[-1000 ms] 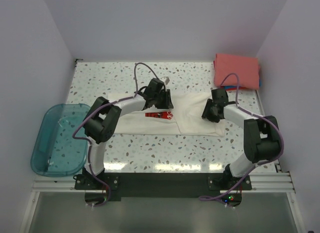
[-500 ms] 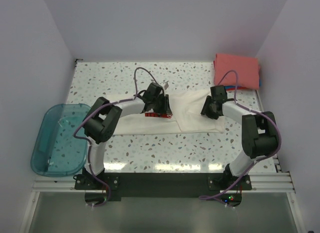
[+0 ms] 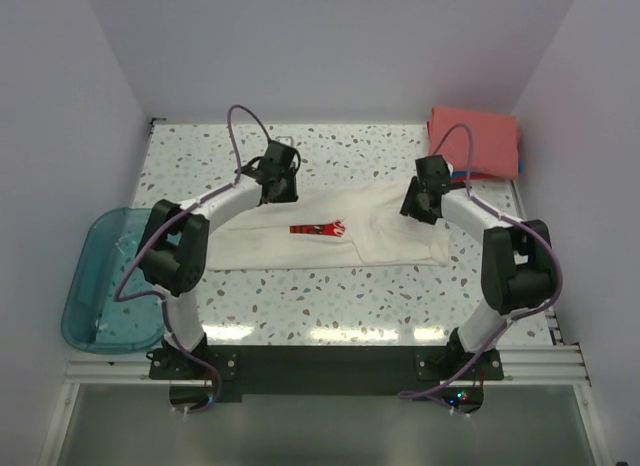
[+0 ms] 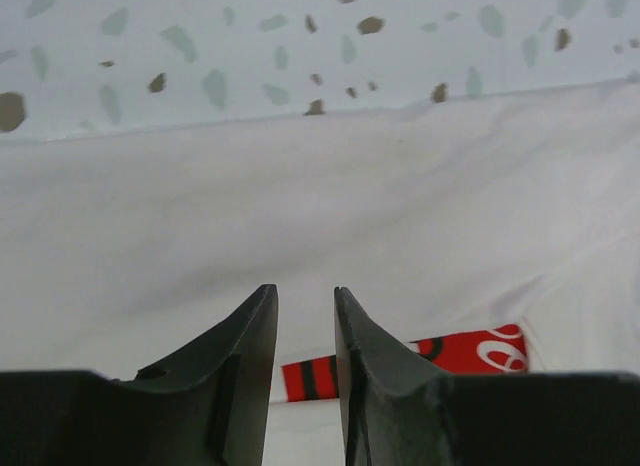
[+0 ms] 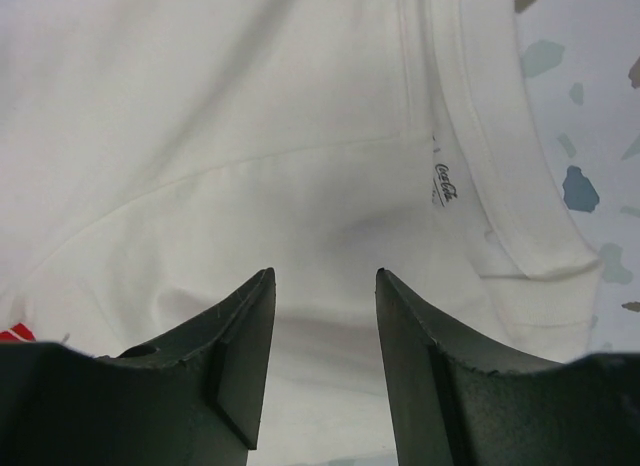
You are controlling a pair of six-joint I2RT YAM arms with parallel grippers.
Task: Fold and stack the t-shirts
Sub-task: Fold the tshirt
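**Cream shirt laid flat mid-table, both grippers empty over it**

The large cream-white t-shirt with a red-and-white chest print (image 3: 330, 231) lies as a long flat band across the speckled terrazzo table (image 3: 390, 146). The left gripper (image 4: 305, 298) hangs over its far-left edge, fingers a narrow slit apart with nothing between them. The right gripper (image 5: 325, 276) sits over the collar end, spread wider and also empty. Both forearms cross the cloth's ends.

In the far right corner the folded coral-red t-shirt (image 3: 475, 138) rests on a blue cloth edge (image 3: 460, 174), near the right gripper. A translucent teal plastic tub (image 3: 110, 281) overhangs the table's left side, apart from the shirts.
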